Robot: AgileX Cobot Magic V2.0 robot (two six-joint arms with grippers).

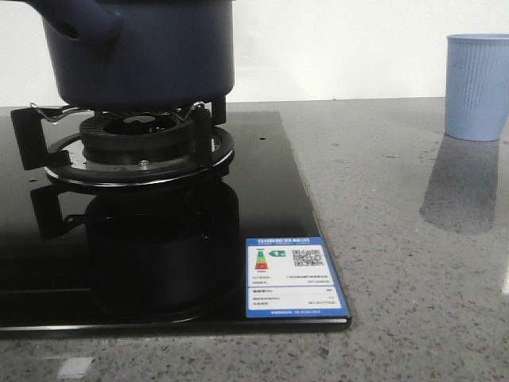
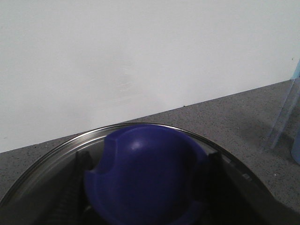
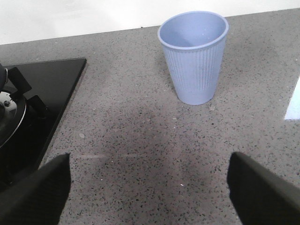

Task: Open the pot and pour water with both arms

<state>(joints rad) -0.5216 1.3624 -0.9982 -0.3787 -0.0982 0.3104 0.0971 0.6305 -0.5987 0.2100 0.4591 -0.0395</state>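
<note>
Spread right pincer (image 3: 150,187) hovers over bare counter (image 3: 140,140) before cup (image 3: 193,56).

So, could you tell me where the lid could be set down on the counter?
Bare grey countertop lies between the black stove edge and the pale blue cup, and in front of the cup. The burner under the pot is crowded.

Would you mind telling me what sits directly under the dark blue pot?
The pot rests on the black prongs of a burner stand, over the burner, on the glossy black hob. The pot's own underside is hidden, and so is its inside.
</note>
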